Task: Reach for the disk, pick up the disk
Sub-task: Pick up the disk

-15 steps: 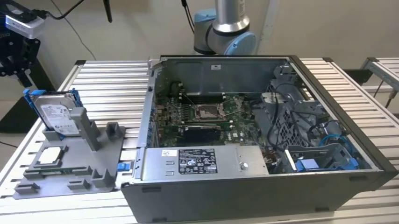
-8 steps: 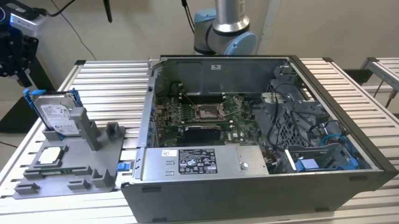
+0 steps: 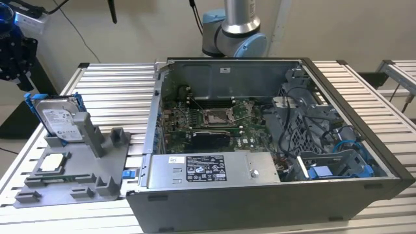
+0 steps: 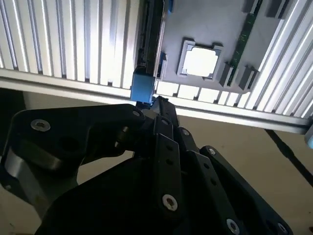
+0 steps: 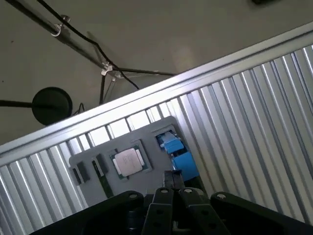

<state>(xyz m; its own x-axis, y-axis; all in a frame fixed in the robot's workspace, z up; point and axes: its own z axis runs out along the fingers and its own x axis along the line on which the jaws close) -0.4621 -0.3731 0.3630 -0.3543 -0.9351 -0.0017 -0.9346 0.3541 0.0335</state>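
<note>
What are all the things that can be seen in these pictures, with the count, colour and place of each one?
disk: one, silver-grey with blue rails, upright in a slot of the tray
chip: one, silver-white, flat on the tray
tray: one, grey, on the table at the exterior view's left
computer case: one, dark grey, open, middle of the table
motherboard: one, green, inside the case
bracket: one, blue, inside the case, toward the exterior view's right
table: one, silver slats, under tray and case
robot arm: one, silver and pale blue, behind the case
end effector: one, black, beyond the table's edge, near the disk, not holding it
</note>
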